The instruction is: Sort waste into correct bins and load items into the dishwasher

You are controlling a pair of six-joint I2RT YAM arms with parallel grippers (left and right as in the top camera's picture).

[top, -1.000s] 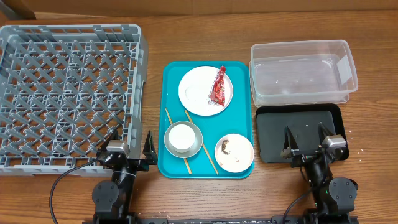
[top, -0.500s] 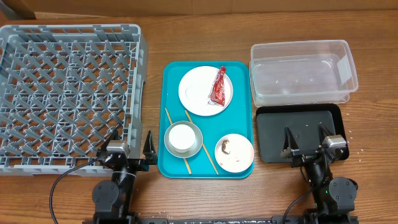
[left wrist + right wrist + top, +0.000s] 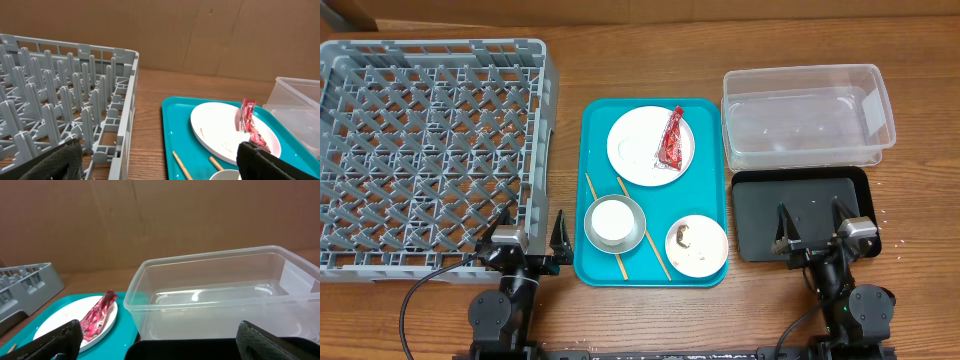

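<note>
The left gripper [image 3: 533,238] and right gripper [image 3: 810,232] are resting at the desk's near edge, fingers spread and empty. The red wrapper [image 3: 672,138] is lying on the white plate [image 3: 635,152] mid-desk, between the dish rack [image 3: 430,140] and the clear tub [image 3: 800,71].

- The left claw [image 3: 533,234], left of the teal tray [image 3: 708,195], has two black tapering fingers [image 3: 50,161] with a matt, slightly rough skin.
- The right claw [image 3: 810,230], right of the teal tray, has the same black fingers [image 3: 50,339].
- A small pale grey block [image 3: 510,235] caps each wrist.
- The round black joint housings [image 3: 490,312] each trail a thin black cable [image 3: 420,290].
</note>
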